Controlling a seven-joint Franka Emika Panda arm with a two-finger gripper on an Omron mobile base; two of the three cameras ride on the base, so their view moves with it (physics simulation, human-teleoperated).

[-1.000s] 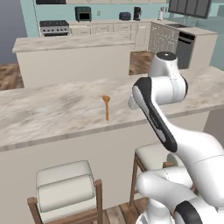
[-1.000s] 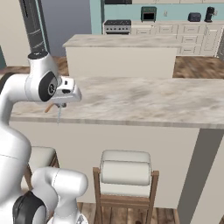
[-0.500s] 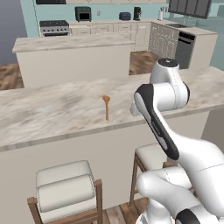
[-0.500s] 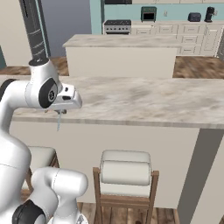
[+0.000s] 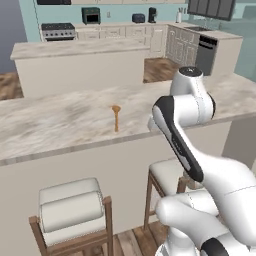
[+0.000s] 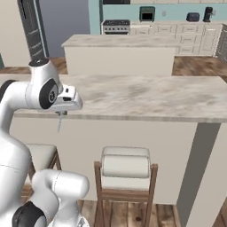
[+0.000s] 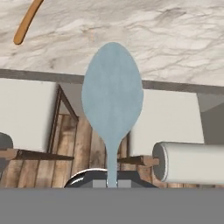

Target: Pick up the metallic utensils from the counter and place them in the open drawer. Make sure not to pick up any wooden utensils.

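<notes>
I have the gripper (image 6: 60, 113) at the near edge of the counter (image 6: 146, 95), clenched on the thin handle of the silver-blue spoon (image 7: 112, 101). In the hand view the spoon's bowl stands straight out from between the fingertips and covers the middle of the picture, its pale blue face toward the camera. Behind the bowl I see the counter's veined top and its near edge, and past that edge the cream stool seats and the wood floor.

In the right base view the spoon (image 6: 59, 123) hangs as a thin pale sliver under the hand, in front of the counter's cream base and just below the slab's edge. I cannot make out the fingertips themselves there; the hand's white housing hides them.

In the left base view the arm's elbow and wrist block the hand, so I read nothing of the grip from that side.

The wooden spoon (image 5: 116, 117) lies on the counter, well to the left of the arm, bowl toward the far side and handle pointing at the near edge. Its handle end shows at the top left of the hand view (image 7: 27, 21), apart from the held spoon.

Two stools (image 5: 74, 210) stand under the counter's near overhang.
</notes>
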